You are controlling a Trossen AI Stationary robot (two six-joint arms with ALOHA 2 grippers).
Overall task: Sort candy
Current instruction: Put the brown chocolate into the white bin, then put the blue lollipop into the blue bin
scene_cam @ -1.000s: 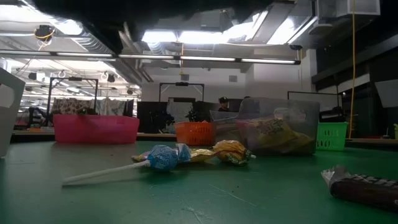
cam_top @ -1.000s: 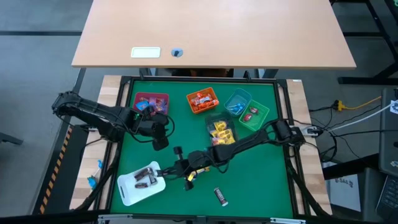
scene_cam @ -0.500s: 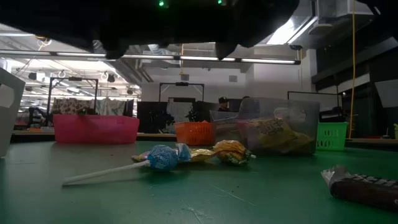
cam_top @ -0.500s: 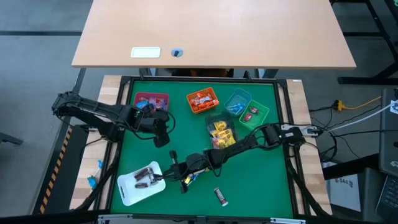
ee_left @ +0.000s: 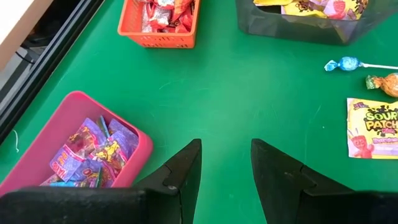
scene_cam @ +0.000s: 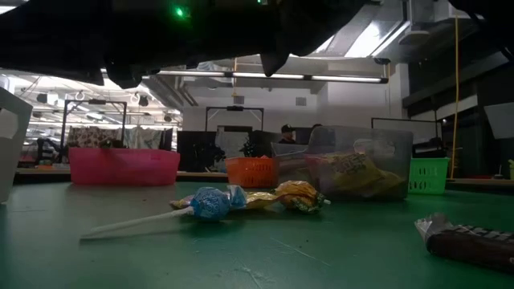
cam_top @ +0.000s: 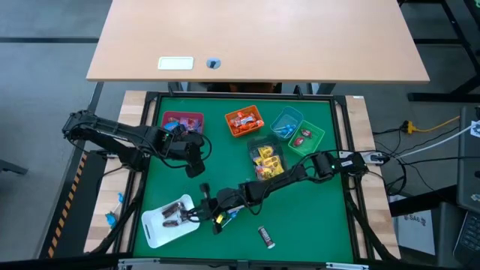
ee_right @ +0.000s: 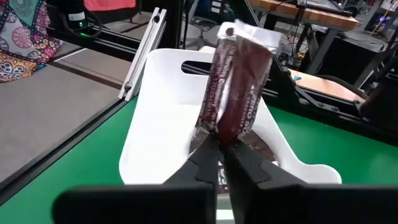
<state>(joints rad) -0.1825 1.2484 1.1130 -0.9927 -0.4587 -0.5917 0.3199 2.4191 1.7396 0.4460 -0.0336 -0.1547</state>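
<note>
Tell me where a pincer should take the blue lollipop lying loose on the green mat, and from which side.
Grip the blue lollipop by its wrapped head, coming straight down from above. The head is the bulkiest part and stands proud of the mat, while the thin white stick lies flat and gives little to pinch. Set the fingers across the stick's line, keeping clear of the orange wrapped candy just beside the head.

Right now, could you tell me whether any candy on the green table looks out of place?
Yes. A blue-wrapped lollipop, a gold-wrapped sweet and a dark brown bar lie loose on the green mat, outside any bin. A yellow Sour Patch packet also lies on the mat. The right gripper holds another brown packet over the white tray.
</note>
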